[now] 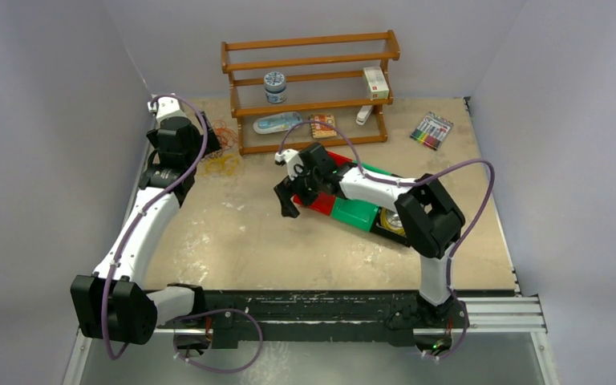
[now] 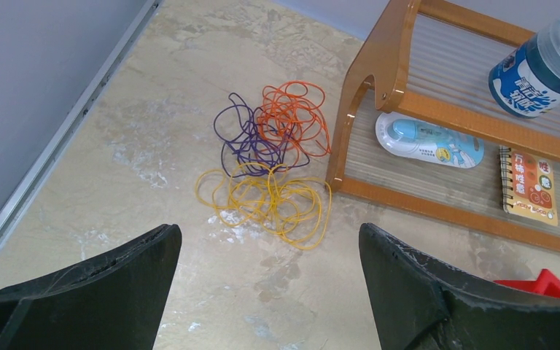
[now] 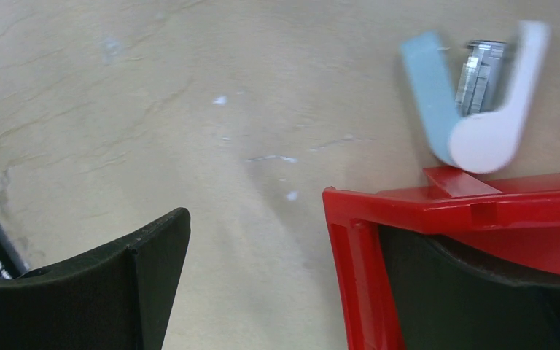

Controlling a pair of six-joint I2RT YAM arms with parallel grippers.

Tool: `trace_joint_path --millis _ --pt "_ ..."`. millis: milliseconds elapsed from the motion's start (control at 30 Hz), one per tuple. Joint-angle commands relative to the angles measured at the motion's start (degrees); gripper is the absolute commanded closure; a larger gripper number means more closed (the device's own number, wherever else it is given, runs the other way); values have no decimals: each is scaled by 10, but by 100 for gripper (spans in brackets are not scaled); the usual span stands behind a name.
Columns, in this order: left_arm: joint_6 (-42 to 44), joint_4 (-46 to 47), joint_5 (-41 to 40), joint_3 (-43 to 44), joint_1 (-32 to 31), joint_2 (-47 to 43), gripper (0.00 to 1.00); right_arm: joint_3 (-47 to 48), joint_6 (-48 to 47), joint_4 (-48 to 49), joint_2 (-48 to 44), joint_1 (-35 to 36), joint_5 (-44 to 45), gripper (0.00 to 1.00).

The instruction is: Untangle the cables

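Observation:
The cables lie in a loose tangle on the table by the left leg of the wooden rack: an orange loop bundle [image 2: 293,117], a dark purple one [image 2: 245,143] and a yellow one [image 2: 271,200], overlapping where they meet. They also show in the top view [image 1: 224,159]. My left gripper [image 2: 268,240] is open and empty, hovering just short of the yellow loops; in the top view it is at the far left [image 1: 175,138]. My right gripper [image 1: 290,200] is open, with the wall of a red bin [image 3: 350,240] between its jaws: one finger inside, one outside.
The wooden rack [image 1: 309,88] holds a jar [image 2: 543,69], a correction-tape dispenser [image 2: 429,142] and a small notebook [image 2: 531,186]. A white and blue stapler [image 3: 474,102] lies by the red bin. A green bin [image 1: 354,212] and a marker pack [image 1: 431,130] are to the right. The left wall is close.

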Motion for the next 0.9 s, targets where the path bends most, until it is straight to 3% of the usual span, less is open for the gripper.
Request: trace_joint_path --millis 0,267,533,733,867 --pt "0 11 -5 12 6 -6 9 27 -35 9 -6 25 -38 1" --pt "0 11 -6 12 7 -7 9 3 -5 37 -67 30 53 1" --pt "-1 10 -7 12 7 -7 9 -44 75 84 -154 30 242 1" --pt "-2 10 -6 12 7 -6 9 -81 243 39 -226 -4 423 1" --pt "-3 10 -4 12 8 -3 9 -124 350 -10 -273 -63 450 1"
